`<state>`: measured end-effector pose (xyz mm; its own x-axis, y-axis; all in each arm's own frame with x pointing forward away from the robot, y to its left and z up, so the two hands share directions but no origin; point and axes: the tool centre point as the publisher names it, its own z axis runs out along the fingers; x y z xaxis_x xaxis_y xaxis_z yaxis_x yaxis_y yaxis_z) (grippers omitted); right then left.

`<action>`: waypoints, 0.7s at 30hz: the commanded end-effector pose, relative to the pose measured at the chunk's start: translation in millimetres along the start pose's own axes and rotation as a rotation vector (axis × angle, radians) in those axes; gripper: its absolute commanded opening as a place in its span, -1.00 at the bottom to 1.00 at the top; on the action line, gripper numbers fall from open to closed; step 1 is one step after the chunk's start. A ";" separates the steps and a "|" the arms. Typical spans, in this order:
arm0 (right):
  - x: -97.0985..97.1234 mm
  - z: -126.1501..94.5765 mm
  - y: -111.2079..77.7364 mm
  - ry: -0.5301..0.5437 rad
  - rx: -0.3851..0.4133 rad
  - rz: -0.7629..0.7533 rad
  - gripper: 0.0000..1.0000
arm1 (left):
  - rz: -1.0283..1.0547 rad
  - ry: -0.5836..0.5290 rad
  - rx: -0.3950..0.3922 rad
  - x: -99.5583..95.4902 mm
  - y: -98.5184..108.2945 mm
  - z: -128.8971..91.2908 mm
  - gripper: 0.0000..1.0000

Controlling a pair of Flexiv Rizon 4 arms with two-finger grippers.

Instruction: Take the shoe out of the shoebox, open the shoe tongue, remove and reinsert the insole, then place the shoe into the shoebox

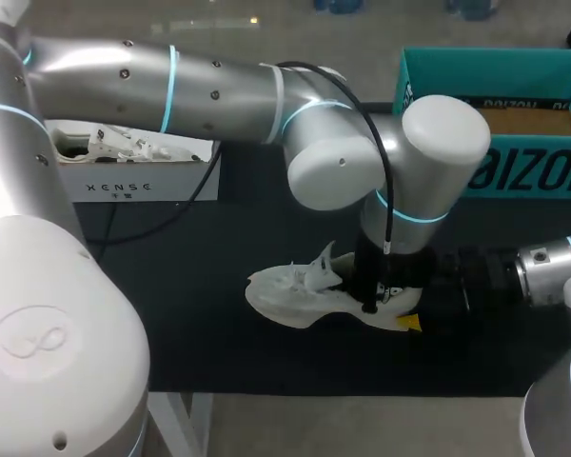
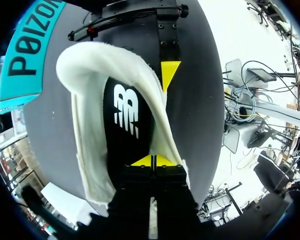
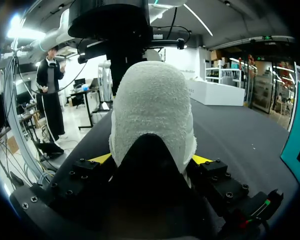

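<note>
The shoe (image 1: 295, 295) is lying out of the shoebox (image 1: 523, 176), on the dark tabletop (image 1: 171, 314) near the front middle, with its toe pointing toward my left side. The shoebox is standing open at the far right, well apart from the shoe.

The right gripper (image 3: 151, 160) is coming in low from the right and clamping the white heel between its two fingers, one yellow tip on each side. That hold seems meant to keep the shoe from sliding or tipping while the other arm is working inside it.

The left arm is reaching across the middle, and the left gripper (image 2: 152, 161) is pointing straight down into the shoe's opening. Its fingers are drawn close together, with their tips sitting at the toe-ward end of the visible part of the black insole (image 2: 127, 125), just inside the white collar. I cannot tell whether they are actually pinching the insole's edge or only pressing on it. The insole is lying flat inside the shoe, so I judge the insole step to be the one in hand, and the return to the shoebox is not yet done.
</note>
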<state>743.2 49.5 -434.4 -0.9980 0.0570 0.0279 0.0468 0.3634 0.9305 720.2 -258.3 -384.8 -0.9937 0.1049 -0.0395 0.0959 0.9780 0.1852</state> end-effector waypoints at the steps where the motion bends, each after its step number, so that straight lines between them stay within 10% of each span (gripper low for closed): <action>1: 0.2 0.2 -3.5 -0.002 0.002 0.002 -1.00 | 0.003 -0.015 0.014 5.7 6.2 0.0 -1.00; 7: 0.2 0.2 -3.5 -0.002 0.002 0.002 -1.00 | 0.004 -0.029 0.021 5.8 7.8 -1.6 -0.33; 21: 0.2 0.2 -3.5 -0.002 0.002 0.002 -1.00 | 0.022 -0.051 0.044 -1.2 4.8 1.5 -0.30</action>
<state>743.0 49.3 -434.5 -0.9980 0.0568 0.0275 0.0463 0.3636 0.9304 723.2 -256.0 -380.9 -0.9883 0.1269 -0.0847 0.1126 0.9812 0.1568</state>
